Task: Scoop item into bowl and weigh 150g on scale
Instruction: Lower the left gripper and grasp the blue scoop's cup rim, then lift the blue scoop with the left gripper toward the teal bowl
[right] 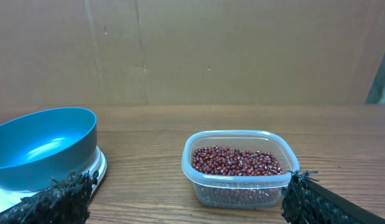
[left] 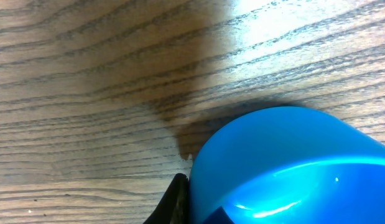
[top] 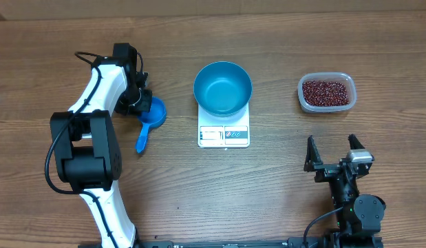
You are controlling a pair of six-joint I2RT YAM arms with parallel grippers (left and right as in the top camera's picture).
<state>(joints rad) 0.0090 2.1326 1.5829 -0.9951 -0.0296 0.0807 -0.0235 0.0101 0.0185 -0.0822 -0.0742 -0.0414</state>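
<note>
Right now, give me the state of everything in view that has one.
Flat white square scale: loaded; display unreadable.
Round deep blue bowl: empty, upright on the scale.
Clear plastic tub: lidless, partly filled.
Dark red-brown beans: piled in the tub.
Small blue handled scoop: empty, on the wooden table, gripped at its cup.
Left hand: shut on the scoop.
Right hand: open, empty.

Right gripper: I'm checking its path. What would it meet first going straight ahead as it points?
Probably the cardboard wall behind, passing above the clear tub of beans, framed by the open right gripper, though depth is unclear. The bowl sits off left.
</note>
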